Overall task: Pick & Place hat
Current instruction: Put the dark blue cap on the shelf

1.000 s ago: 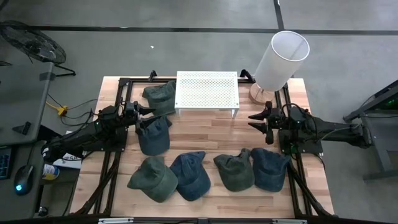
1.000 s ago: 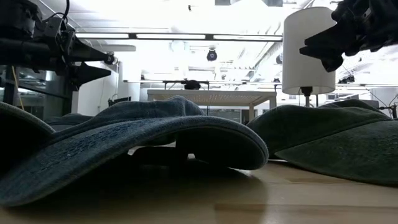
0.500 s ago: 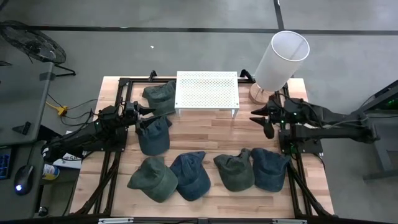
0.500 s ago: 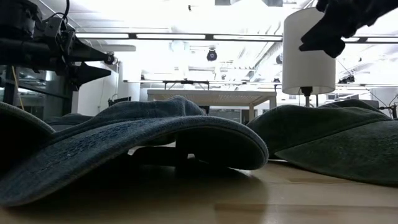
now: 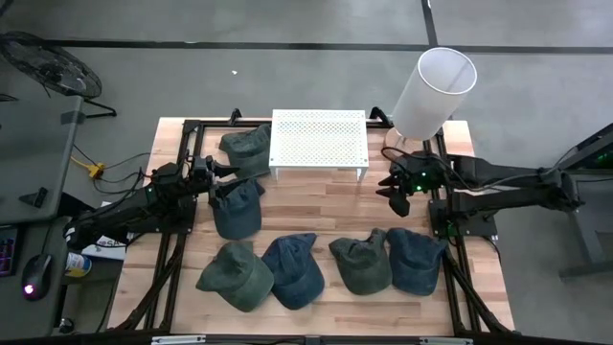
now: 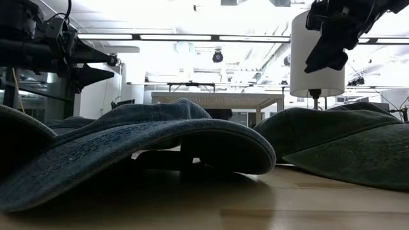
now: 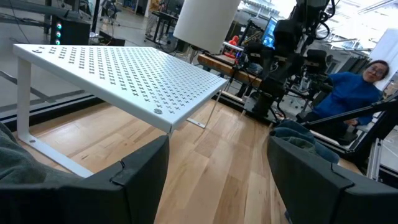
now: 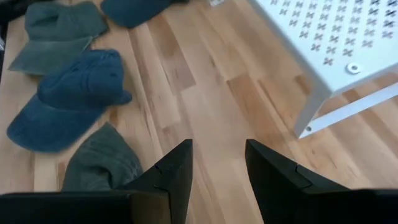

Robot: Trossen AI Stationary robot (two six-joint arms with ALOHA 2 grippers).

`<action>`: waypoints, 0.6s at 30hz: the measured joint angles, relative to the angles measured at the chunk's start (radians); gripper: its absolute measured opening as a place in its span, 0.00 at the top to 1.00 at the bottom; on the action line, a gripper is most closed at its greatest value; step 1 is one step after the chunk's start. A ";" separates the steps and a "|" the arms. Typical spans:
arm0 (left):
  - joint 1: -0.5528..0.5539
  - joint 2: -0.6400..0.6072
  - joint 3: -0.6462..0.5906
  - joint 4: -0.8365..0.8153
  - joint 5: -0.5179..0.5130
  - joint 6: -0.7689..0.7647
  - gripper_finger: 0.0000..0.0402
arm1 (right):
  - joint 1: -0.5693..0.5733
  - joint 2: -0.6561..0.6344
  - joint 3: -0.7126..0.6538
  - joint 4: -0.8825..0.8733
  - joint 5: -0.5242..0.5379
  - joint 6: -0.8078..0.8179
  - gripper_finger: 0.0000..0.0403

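Observation:
Several caps lie crown-up on the wooden table (image 5: 326, 206). A green one (image 5: 245, 146) sits by the white shelf's left end, with a blue one (image 5: 237, 208) just nearer. Green (image 5: 237, 276), blue (image 5: 292, 270), green (image 5: 361, 261) and blue (image 5: 415, 259) caps form the near row. My left gripper (image 5: 228, 179) hangs open and level at the table's left, above the far edge of the blue cap there, its fingers (image 7: 134, 180) empty. My right gripper (image 5: 395, 192) is open, slanting down above bare wood right of the shelf; its wrist view (image 8: 219, 174) shows nothing between the fingers.
A white perforated shelf (image 5: 319, 142) stands on thin legs at the table's far middle. A white lampshade (image 5: 433, 93) stands at the far right corner. Black frame rails (image 5: 182, 153) run along both sides. A person in blue (image 7: 367, 81) sits beyond the table's right side.
My right gripper has sunk and reached a little toward the table's middle, tipping from level to slanting down at the wood. Its fingers keep the same gap. The caps have not moved.

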 joint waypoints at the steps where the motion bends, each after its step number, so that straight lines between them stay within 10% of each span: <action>1: 0.000 0.000 0.000 0.000 0.000 0.000 0.33 | 0.000 0.005 0.000 0.000 0.000 0.000 0.65; 18: 0.000 0.000 0.000 0.000 0.000 0.000 0.33 | -0.012 0.074 0.000 -0.056 0.010 0.067 0.65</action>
